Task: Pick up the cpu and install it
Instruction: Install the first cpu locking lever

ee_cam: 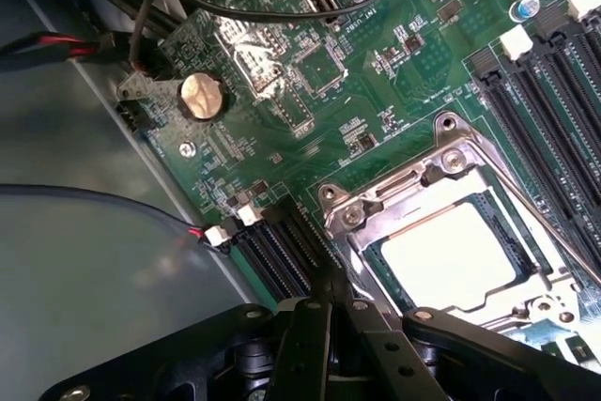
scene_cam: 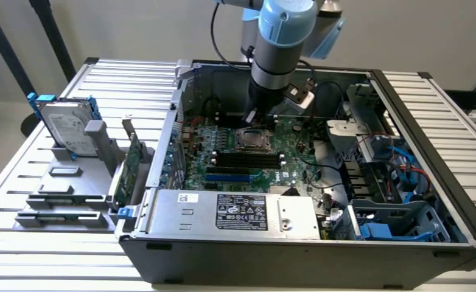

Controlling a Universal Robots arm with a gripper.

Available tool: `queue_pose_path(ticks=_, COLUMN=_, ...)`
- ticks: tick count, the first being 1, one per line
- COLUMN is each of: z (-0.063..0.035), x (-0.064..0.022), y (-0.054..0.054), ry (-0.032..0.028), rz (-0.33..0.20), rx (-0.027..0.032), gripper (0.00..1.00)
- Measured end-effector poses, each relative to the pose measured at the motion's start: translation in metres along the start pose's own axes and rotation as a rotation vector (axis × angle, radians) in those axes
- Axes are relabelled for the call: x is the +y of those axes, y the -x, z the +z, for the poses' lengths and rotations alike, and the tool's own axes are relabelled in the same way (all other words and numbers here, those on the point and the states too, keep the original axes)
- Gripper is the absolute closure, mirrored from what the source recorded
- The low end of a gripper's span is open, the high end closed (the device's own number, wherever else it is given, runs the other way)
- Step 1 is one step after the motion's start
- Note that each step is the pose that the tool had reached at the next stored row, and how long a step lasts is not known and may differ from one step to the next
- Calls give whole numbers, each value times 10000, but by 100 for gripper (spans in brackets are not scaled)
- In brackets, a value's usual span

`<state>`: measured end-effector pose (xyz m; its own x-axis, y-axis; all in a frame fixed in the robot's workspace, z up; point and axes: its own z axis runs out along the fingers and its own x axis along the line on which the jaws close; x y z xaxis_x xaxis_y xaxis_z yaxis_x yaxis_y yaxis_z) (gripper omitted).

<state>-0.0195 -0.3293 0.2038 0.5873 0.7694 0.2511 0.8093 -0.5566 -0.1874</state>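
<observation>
Wrist view — one cpu [ee_cam: 449, 255], one claw [ee_cam: 327, 296]

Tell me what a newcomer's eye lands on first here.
The blue-jointed arm reaches down into the open computer case, mid-picture in the exterior view. Under it the cpu gleams pale inside the socket frame of the green board, the shut claw close beside it. On the exterior view's left, a hard drive with blue rails stands on a grey rack.

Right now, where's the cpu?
The cpu lies flat inside the socket frame on the green motherboard, between two banks of memory slots; in the exterior view, just beneath the pincer.
</observation>
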Motion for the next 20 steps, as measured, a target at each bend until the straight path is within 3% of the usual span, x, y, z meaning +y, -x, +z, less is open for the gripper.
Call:
queue_pose_path(ticks=7, z=-130, x=-36, y=-27, ry=-44, rz=-6, rx=56, gripper=89)
queue_pose_path(ticks=15, z=-299, x=-135, y=-24, ry=-155, rz=-6, rx=211, gripper=89)
queue_pose_path(ticks=20, z=-343, x=-229, y=27, ry=-228, rz=-7, rx=311, gripper=89)
